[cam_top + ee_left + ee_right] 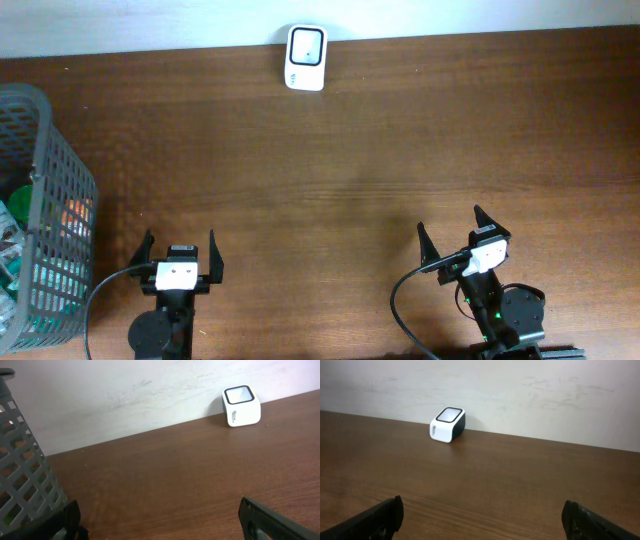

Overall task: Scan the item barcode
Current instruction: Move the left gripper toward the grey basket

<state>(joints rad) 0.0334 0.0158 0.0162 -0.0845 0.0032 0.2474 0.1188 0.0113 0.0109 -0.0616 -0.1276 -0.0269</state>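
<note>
The grey basket (40,190) sits at the left edge of the table (330,170), just beside the left gripper (180,245), so the packaged items (10,260) inside lie within its reach; none is out yet. That gripper's fingers are spread wide and empty. The white scanner (305,57) stands at the far edge against the wall, window up, between the 2 arms, ready for a barcode. The right gripper (450,222) is likewise spread wide, holding nothing.

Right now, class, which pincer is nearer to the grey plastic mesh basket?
Left. The left pincer sits just to the right of the grey plastic mesh basket, close to its near corner. The right pincer is much farther off to the right, beyond the left one.
</note>
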